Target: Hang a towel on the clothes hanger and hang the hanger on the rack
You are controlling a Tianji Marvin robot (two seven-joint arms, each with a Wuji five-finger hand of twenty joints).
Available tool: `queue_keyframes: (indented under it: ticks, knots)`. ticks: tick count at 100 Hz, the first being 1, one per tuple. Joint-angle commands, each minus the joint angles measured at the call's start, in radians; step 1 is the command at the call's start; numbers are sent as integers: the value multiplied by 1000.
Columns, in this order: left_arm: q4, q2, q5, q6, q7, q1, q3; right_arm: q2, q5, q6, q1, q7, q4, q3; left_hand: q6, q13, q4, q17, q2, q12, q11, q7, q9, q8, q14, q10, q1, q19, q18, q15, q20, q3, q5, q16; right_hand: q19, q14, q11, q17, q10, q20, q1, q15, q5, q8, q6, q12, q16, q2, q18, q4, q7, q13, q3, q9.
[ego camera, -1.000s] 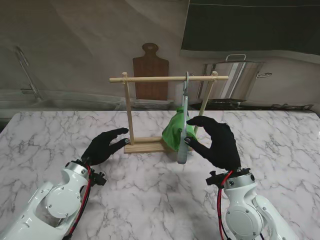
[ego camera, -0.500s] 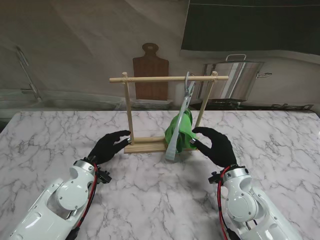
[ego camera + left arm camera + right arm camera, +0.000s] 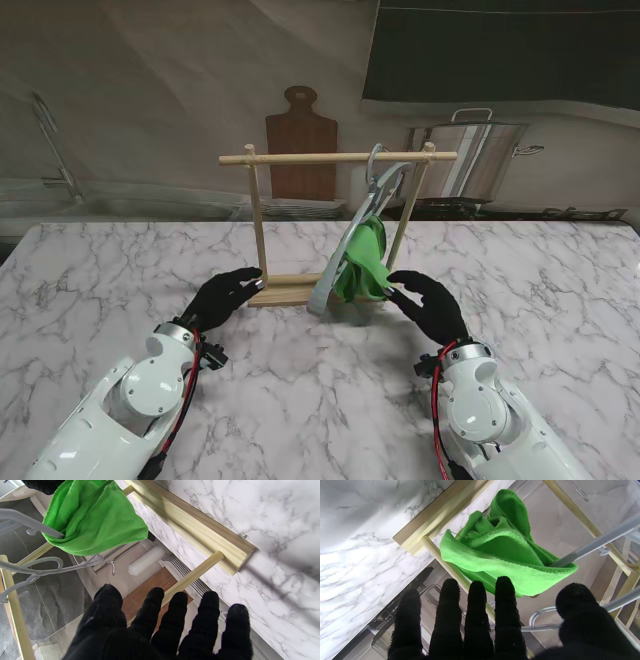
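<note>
My glossy white rounded arms (image 3: 140,385) carry red cables (image 3: 184,385) and end in fuzzy black five-fingered gloved hands (image 3: 222,297).

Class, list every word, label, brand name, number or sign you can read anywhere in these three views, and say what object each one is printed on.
None: no readable text shows in any view.
The green towel, hanger, wooden rack, cutting board, steel pot and marble table carry no visible print.
</note>
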Motion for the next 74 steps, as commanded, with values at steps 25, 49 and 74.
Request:
queue_keyframes:
  ticks: [25,49,74]
  knots:
    - [-6,1,10,-4,-15,13,-15,-4,1,5,-20,-2,-12,10,5,-21,-17,-23,55,20,3,2,14,12,-26,-14,26,12,-15,7,4,-18,-8,16,-14,-34,22,-13,-32,21,-54,-16,-40,-30,-38,4,-12,29,-50,3,25,-11,34,-9]
    - [0,2,12,-8,-20,0,-15,-2,2,-1,-5,9,-9,15,6,-26,-17,-24,57,21,1,-1,11,10,-24,-11,25,11,-15,5,6,-18,-11,16,-19,-31,18,-17,-29,24,-55,-18,-37,-35,-37,2,-12,25,-50,2,25,-13,42,-9]
    - [6,3,23,-4,-22,-9,-16,-2,8,-11,6,13,-5,17,7,-25,-18,-24,58,22,1,-1,11,10,-23,-10,25,12,-15,6,7,-18,-12,17,-23,-32,17,-19,-33,28,-58,-20,-38,-38,-38,2,-12,25,-48,2,23,-14,44,-7]
